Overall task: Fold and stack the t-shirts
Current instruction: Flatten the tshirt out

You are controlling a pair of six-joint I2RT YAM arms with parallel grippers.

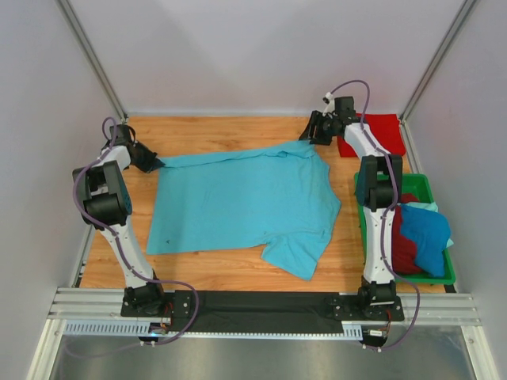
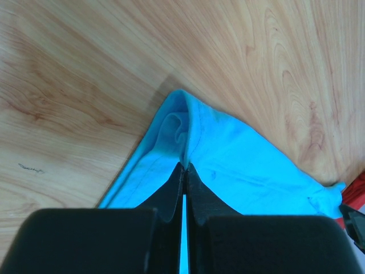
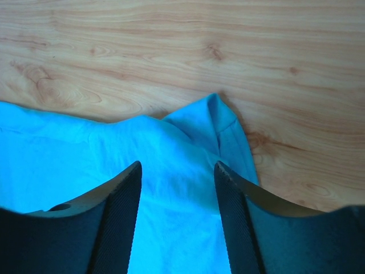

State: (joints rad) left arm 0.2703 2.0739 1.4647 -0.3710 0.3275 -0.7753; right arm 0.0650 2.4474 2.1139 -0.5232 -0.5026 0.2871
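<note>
A light turquoise t-shirt point(image 1: 245, 202) lies spread on the wooden table. My left gripper point(image 1: 155, 164) is shut on its far left corner; in the left wrist view the jaws point(image 2: 186, 166) pinch a fold of the cloth point(image 2: 239, 165). My right gripper point(image 1: 310, 136) is open over the shirt's far right corner; in the right wrist view the fingers point(image 3: 178, 168) straddle the cloth point(image 3: 171, 154) without closing. A bright red t-shirt point(image 1: 372, 133) lies folded at the far right. A dark red shirt point(image 1: 405, 245) and a deeper blue shirt point(image 1: 426, 237) lie in the tray.
A green plastic tray point(image 1: 418, 184) stands at the right edge beside the right arm. White walls enclose the table on three sides. A black mat point(image 1: 261, 309) lies along the near edge between the arm bases.
</note>
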